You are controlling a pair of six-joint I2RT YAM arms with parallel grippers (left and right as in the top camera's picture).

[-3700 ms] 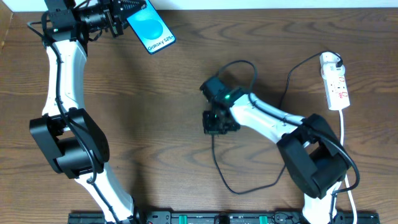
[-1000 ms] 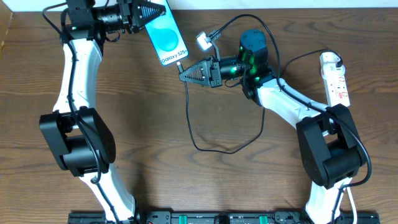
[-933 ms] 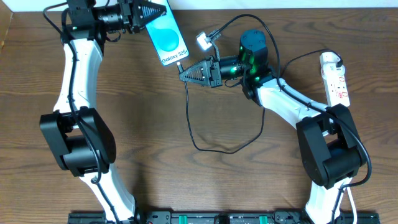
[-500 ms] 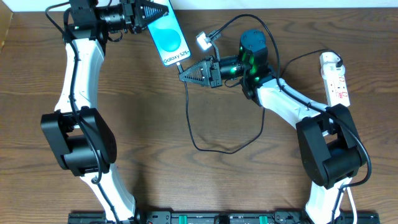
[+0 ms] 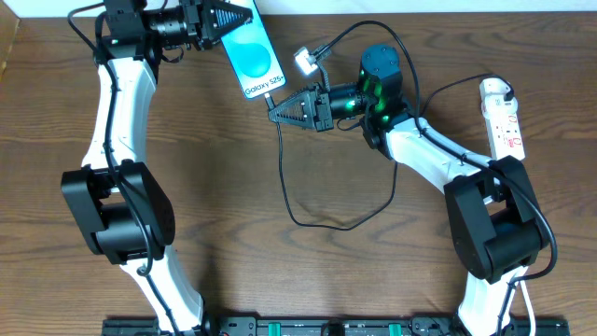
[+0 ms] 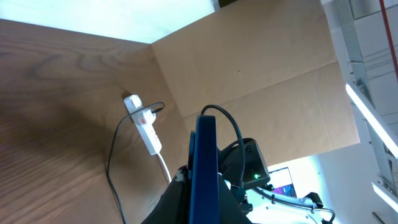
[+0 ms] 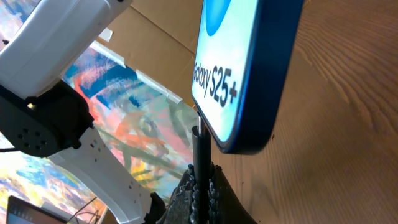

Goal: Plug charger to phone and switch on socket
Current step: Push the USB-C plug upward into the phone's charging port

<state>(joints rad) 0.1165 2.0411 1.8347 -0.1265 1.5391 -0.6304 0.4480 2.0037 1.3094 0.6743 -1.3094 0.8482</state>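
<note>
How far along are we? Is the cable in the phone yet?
Done: the left gripper holds the phone up. In hand: the right gripper has the charger plug at the phone's bottom edge; whether it is seated I cannot tell. Left: switching on the socket, which neither gripper is near.

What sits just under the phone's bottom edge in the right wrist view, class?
The charger's plug tip, pinched by the right gripper, meets the bottom edge of the phone. Where they join is hidden, so whether the tip is seated cannot be seen.
</note>
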